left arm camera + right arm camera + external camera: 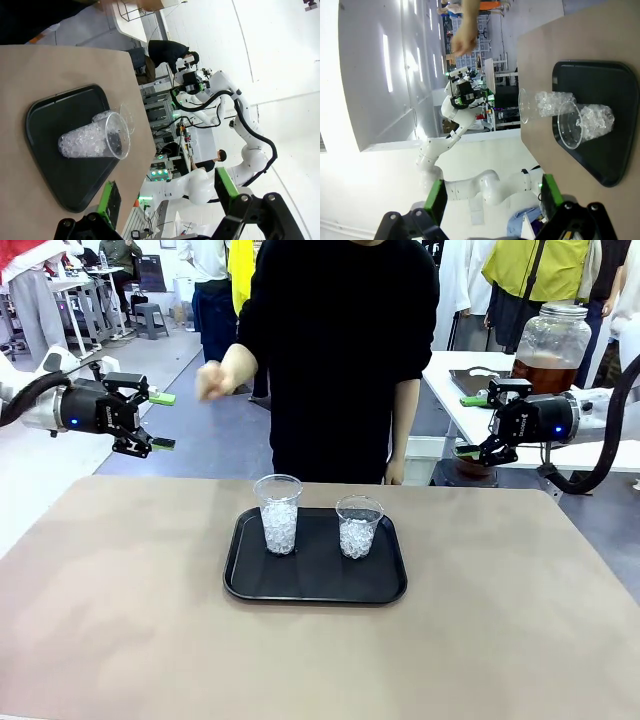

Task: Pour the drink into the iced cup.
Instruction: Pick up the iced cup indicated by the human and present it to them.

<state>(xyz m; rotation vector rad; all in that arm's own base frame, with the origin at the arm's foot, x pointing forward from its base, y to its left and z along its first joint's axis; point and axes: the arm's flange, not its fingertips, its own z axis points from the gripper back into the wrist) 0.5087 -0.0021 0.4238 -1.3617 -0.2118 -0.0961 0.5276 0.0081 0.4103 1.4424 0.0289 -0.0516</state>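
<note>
Two clear plastic cups holding ice stand on a black tray (pixel 250 575) mid-table: a taller iced cup (pixel 278 515) on the left and a shorter iced cup (pixel 358 527) on the right. The drink (pixel 543 375) is amber liquid in a large glass jar on a white side table behind my right arm. My left gripper (pixel 161 421) hovers open and empty off the table's far left corner. My right gripper (pixel 469 426) hovers open and empty off the far right corner, in front of the jar. The left wrist view shows the taller cup (pixel 92 142) and the tray (pixel 55 190) beyond my gripper (pixel 167 195). The right wrist view shows the shorter cup (pixel 585 124) beyond my gripper (pixel 492 197).
A person in black stands at the far edge, one hand (pixel 213 380) raised over the far left of the table. The tan tabletop (pixel 120 620) is bare around the tray. The white side table (pixel 470 415) with the jar sits behind on the right.
</note>
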